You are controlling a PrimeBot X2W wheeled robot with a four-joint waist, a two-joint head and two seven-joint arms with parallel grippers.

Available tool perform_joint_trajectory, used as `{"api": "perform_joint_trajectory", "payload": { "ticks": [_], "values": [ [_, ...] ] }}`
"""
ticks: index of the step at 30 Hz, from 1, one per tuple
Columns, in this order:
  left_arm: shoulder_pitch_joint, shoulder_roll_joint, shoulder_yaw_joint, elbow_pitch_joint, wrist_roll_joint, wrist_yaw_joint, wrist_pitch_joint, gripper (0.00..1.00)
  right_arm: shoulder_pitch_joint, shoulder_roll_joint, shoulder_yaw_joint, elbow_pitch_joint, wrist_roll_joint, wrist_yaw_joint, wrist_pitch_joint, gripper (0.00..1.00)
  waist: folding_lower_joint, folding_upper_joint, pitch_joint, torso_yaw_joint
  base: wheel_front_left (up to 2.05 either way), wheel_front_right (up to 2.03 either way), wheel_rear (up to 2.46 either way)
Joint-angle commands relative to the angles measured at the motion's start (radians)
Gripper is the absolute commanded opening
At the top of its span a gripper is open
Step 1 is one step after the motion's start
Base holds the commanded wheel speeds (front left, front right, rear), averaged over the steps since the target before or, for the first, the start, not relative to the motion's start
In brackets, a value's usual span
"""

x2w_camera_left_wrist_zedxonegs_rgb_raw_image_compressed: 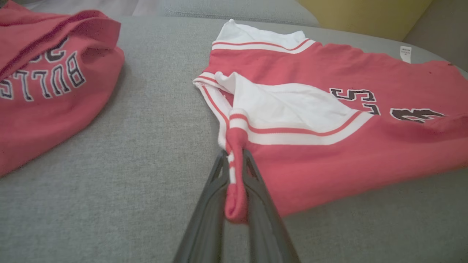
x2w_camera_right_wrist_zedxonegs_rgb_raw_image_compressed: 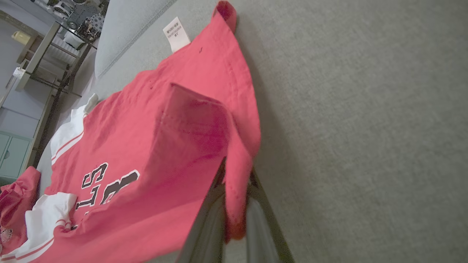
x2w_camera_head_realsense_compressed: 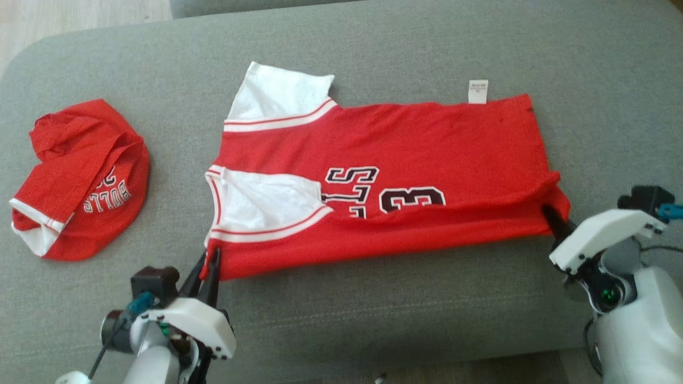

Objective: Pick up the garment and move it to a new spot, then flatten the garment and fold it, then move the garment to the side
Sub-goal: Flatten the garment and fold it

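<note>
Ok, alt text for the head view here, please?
A red jersey lies partly folded on a grey cushion, its near corners pinched by the left gripper and right gripper. A second red garment sits crumpled at left.

We see a wide grey fabric seat cushion (x2w_camera_head_realsense_compressed: pixel 373 37) under soft, even light, with a strip of pale wooden floor (x2w_camera_head_realsense_compressed: pixel 80 18) beyond its far left corner and a grey back cushion (x2w_camera_right_wrist_zedxonegs_rgb_raw_image_compressed: pixel 124 33) along its far edge. Past it we make out a yellow surface (x2w_camera_left_wrist_zedxonegs_rgb_raw_image_compressed: pixel 362 14), a dark metal-framed shelf (x2w_camera_right_wrist_zedxonegs_rgb_raw_image_compressed: pixel 40 51) holding clutter, a pale green cabinet (x2w_camera_right_wrist_zedxonegs_rgb_raw_image_compressed: pixel 11 155) and a bluish-grey wall (x2w_camera_right_wrist_zedxonegs_rgb_raw_image_compressed: pixel 18 109).
</note>
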Motion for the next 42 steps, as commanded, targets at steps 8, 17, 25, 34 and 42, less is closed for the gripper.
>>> {"api": "perform_joint_trajectory", "payload": {
  "ticks": [8, 17, 25, 34, 42],
  "values": [
    [0.004, 0.023, 0.015, -0.022, -0.015, 0.009, 0.004, 1.00, 0.075, 0.043, -0.055, -0.143, -0.054, 0.006, 0.038, 1.00, 0.0000, 0.0000, -0.026, -0.010, 0.00, 0.00, 0.00],
    [0.002, 0.024, 0.059, -0.124, -0.051, 0.035, -0.036, 1.00, 0.118, 0.068, -0.066, -0.335, -0.077, 0.006, -0.015, 1.00, 0.0000, 0.0000, -0.053, -0.020, 0.00, 0.00, 0.00],
    [-0.008, 0.011, 0.106, -0.351, -0.078, 0.045, -0.058, 1.00, 0.153, 0.062, 0.031, -0.532, -0.116, 0.006, -0.179, 1.00, 0.0000, 0.0000, -0.027, -0.032, 0.00, 0.00, 0.00],
    [-0.131, 0.032, 0.111, -0.414, -0.049, 0.040, -0.050, 1.00, 0.130, 0.078, 0.112, -0.638, -0.160, 0.006, -0.318, 1.00, 0.0000, 0.0000, 0.087, -0.075, 0.00, 0.00, 0.00],
    [-0.314, 0.131, 0.093, -0.335, -0.018, 0.014, 0.077, 1.00, 0.078, 0.092, 0.150, -0.670, -0.185, 0.006, -0.362, 1.00, 0.0000, 0.0000, 0.157, -0.125, 0.00, 0.00, 0.00]
  ]
}}
